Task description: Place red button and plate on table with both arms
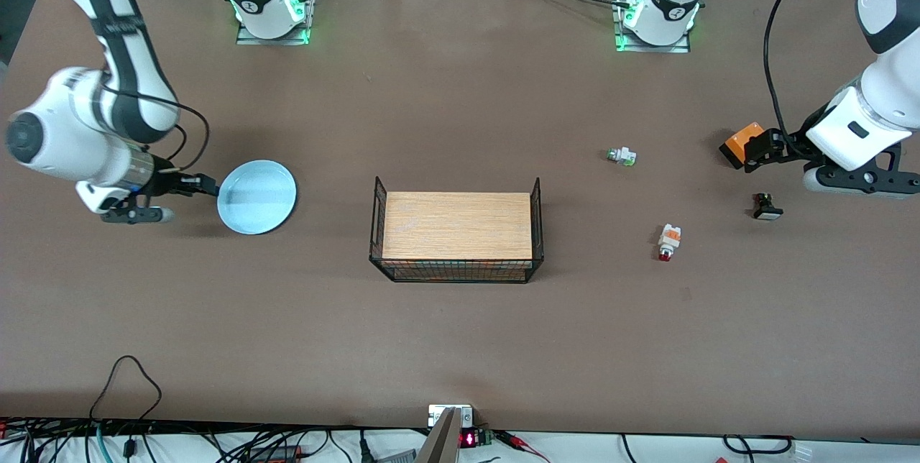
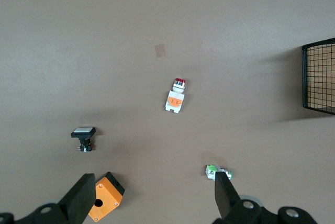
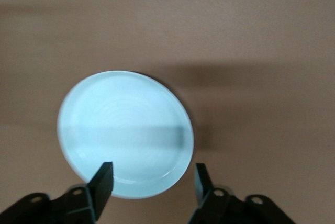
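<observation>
The plate (image 1: pixel 256 197) lies flat on the tabletop (image 1: pixel 460 319) toward the right arm's end, and the right gripper (image 1: pixel 208 185) hovers at its rim with fingers spread, holding nothing. If they close on that shallow raised edge off-centre, the plate could tip or skid away instead of lifting.

The red button (image 1: pixel 668 240) lies on its side toward the left arm's end, between the wire stand (image 1: pixel 457 236) and a black part with a white cap (image 1: pixel 767 207). The left gripper (image 1: pixel 747 155) hangs open over an orange box (image 1: pixel 740 143), well apart from the button. The risk there is mistaken identity (a green-tipped part (image 1: pixel 622 156) lies nearby), or the tiny button rolling as the fingers pinch.
</observation>
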`<state>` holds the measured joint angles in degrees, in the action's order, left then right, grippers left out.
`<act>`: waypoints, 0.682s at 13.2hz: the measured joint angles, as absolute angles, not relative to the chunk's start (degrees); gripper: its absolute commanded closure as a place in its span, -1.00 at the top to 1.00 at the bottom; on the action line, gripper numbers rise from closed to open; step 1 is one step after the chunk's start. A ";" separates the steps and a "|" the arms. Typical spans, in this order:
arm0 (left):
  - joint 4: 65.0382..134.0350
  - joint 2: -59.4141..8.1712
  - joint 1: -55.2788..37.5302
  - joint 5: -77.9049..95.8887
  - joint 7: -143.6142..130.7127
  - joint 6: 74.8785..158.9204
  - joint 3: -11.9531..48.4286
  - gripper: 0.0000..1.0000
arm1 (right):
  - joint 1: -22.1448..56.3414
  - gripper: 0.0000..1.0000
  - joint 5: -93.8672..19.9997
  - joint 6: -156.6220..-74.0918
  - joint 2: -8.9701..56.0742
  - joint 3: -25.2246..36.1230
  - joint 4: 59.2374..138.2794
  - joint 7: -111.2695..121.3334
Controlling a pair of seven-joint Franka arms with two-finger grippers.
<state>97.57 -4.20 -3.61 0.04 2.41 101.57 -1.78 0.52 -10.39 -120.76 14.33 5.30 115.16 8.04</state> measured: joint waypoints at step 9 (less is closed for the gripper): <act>97.53 -4.26 -3.46 0.00 2.41 101.57 -1.87 1.00 | 6.37 1.00 -2.59 -93.60 12.81 4.77 88.50 -0.03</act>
<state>97.53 -4.26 -3.46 0.00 2.41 101.57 -1.87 6.37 -2.59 -93.60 12.81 4.77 88.50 -0.03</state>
